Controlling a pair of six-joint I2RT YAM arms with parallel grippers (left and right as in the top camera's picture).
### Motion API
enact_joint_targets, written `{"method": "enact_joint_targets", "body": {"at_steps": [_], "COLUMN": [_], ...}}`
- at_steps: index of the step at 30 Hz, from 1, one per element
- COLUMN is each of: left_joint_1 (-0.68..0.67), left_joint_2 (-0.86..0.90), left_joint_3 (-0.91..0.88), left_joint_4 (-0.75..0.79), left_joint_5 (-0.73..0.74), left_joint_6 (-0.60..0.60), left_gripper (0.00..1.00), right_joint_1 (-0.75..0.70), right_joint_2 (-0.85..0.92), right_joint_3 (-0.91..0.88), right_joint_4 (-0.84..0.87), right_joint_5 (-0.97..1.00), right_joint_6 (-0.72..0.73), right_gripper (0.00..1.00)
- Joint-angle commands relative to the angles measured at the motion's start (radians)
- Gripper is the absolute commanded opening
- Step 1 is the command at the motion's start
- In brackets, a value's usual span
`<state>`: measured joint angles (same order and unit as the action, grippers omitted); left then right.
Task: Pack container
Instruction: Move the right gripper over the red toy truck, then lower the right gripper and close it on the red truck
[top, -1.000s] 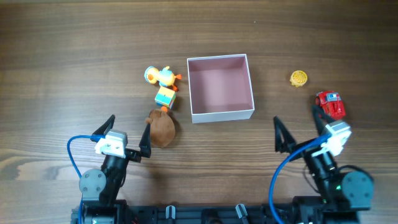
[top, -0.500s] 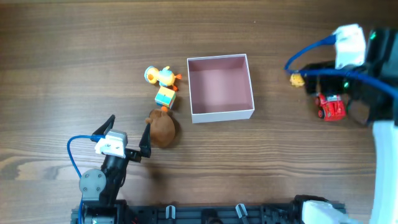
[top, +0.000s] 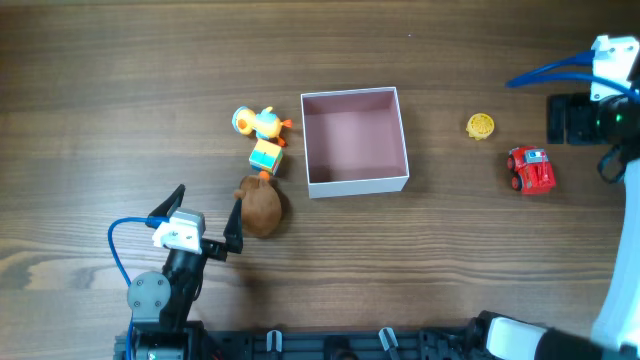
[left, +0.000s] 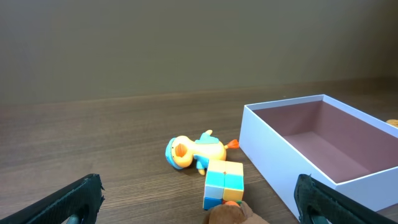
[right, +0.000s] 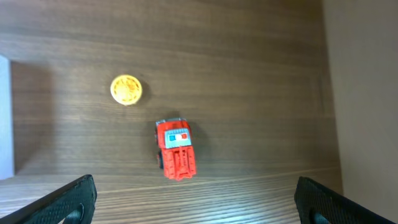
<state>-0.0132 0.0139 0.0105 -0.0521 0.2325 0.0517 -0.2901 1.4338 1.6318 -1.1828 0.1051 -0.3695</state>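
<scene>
Overhead, your container (top: 355, 135) sits mid-table, left gripper (top: 207, 215) spread wide beside a brown plush (top: 262, 208); from the left wrist, the container (left: 323, 140) lies right of a duck (left: 193, 152) and cube (left: 222, 183); from the right wrist, right gripper (right: 194, 202) gapes wide, red truck (right: 176, 149) in view.

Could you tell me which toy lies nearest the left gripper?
The brown plush toy, beside the left gripper; the duck and cube lie farther away.
</scene>
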Motion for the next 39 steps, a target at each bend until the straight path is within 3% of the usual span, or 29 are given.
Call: {"method": "enact_joint_targets", "body": {"at_steps": [1, 6, 12, 20, 39], "left_joint_1": [-0.002, -0.002, -0.002, -0.002, -0.002], "left_joint_2": [-0.007, -0.007, -0.007, -0.007, -0.007], "left_joint_3": [-0.005, -0.005, -0.005, -0.005, -0.005], "left_joint_4": [-0.003, -0.003, -0.003, -0.003, -0.003], "left_joint_5": [-0.002, -0.002, -0.002, -0.002, -0.002], "left_joint_6": [0.016, 0.016, 0.016, 0.016, 0.016], "left_gripper": [1.0, 1.0, 1.0, 1.0, 1.0], "right_joint_1": [-0.016, -0.043, -0.127, -0.138, -0.139], "right_joint_2": [0.091, 0.128, 0.128, 0.132, 0.352], "right_joint_3": [0.002, -0.037, -0.248, -0.438, -0.462], "right_joint_4": [0.0, 0.03, 0.168, 0.291, 0.432], "right_joint_5": [-0.05, -0.043, -0.076, -0.088, -0.137], "right_joint_6": [-0.111, -0.12, -0.066, -0.106, -0.15], "right_gripper": [1.0, 1.0, 1.0, 1.0, 1.0]}}
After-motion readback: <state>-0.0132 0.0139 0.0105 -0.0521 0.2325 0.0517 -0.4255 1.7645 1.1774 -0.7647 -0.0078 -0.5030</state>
